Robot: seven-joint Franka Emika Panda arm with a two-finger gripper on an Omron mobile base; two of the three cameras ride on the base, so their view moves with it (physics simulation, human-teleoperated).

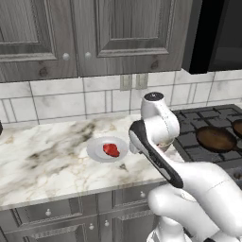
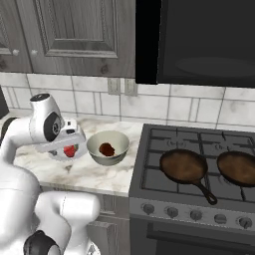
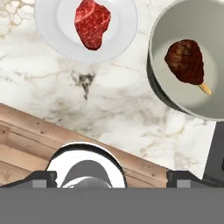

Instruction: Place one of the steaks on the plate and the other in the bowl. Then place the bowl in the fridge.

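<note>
Hand view, left to right: plate [image 3: 52, 30] at 11 o'clock with the bright red steak [image 3: 92, 23] lying on it, bowl [image 3: 175, 100] at 2 o'clock with the darker steak [image 3: 185, 60] inside — both sorted, so likely only the fridge step remains. Bowl sits on the marble counter [image 3: 109, 113] just beside the stove [image 2: 199, 149], apart from the plate. Gripper [image 3: 111, 179] spread wide at 6 o'clock — empty, hanging above the counter, touching nothing.
</note>
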